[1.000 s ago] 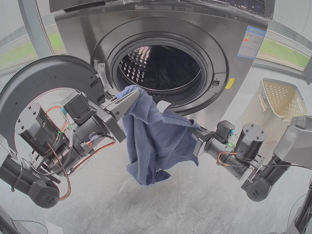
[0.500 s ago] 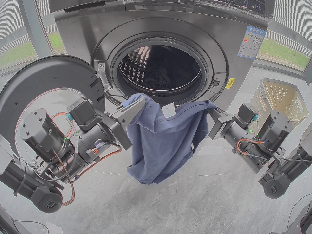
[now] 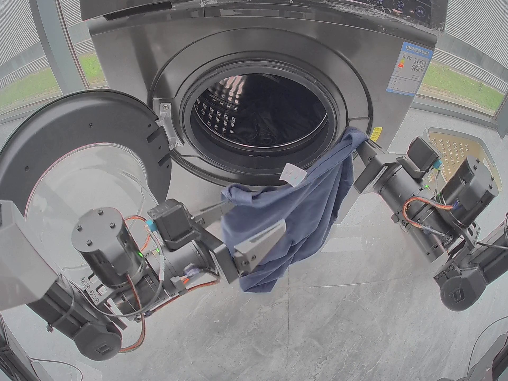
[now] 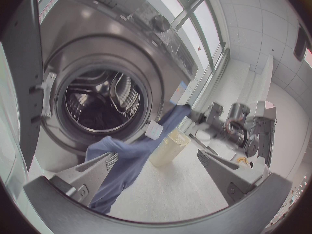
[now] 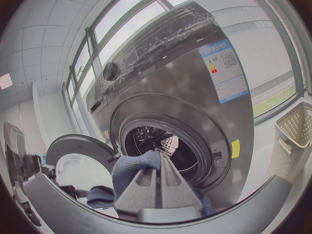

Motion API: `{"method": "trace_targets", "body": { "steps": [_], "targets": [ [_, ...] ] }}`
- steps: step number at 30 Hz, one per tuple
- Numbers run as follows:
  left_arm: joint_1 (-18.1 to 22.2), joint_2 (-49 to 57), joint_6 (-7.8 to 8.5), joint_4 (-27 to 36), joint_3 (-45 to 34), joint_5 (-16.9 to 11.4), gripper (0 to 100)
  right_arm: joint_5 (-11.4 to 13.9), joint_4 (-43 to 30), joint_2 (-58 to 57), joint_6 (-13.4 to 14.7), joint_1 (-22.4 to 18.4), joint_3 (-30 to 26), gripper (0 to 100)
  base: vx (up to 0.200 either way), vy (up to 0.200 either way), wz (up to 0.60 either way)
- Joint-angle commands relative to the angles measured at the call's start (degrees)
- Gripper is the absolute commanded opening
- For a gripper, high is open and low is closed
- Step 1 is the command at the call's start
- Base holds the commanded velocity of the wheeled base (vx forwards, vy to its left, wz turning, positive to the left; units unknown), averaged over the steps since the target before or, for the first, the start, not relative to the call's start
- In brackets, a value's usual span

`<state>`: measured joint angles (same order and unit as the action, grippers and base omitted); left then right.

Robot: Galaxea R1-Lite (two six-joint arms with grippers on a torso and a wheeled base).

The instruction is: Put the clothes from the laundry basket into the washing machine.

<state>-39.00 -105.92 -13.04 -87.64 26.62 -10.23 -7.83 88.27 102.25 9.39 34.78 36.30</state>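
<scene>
At the right rim of the washing machine (image 3: 381, 80) opening, the right gripper (image 3: 361, 143) is clamped on one corner of the blue garment (image 3: 307, 207). The garment's long axis slopes from that corner down, left and nearer, to the left gripper (image 3: 241, 231), whose fingers stand wide apart with cloth draped against one. The drum (image 3: 259, 112) lies left of and beyond the right gripper, which is judged the nearer arm.

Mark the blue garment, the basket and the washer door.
garment (image 3: 312, 212), head view, on the middle of the hanging cloth.
basket (image 5: 287, 161), right wrist view, on the outer side wall below the rim.
door (image 3: 69, 125), head view, on the dark outer ring above the glass.
</scene>
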Motion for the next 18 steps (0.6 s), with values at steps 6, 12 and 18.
{"method": "trace_targets", "body": {
  "steps": [6, 12, 18],
  "targets": [
    [0.4, -8.1, 0.39, -1.0, -2.1, 0.1, 100, 0.1, 0.1, -1.7, 0.0, 0.1, 0.8, 0, 0.000, 0.000, 0.00],
    [2.0, -11.8, 0.65, -1.0, 0.0, 0.3, 100, 0.1, 0.1, -1.6, 0.0, 0.2, 0.3, 0, 0.000, 0.000, 0.00],
    [5.4, -16.2, 1.27, -1.0, 4.7, 0.2, 100, 0.8, 0.1, -2.8, 0.0, 0.6, -2.5, 0, 0.000, 0.000, 0.00]
  ]
}}
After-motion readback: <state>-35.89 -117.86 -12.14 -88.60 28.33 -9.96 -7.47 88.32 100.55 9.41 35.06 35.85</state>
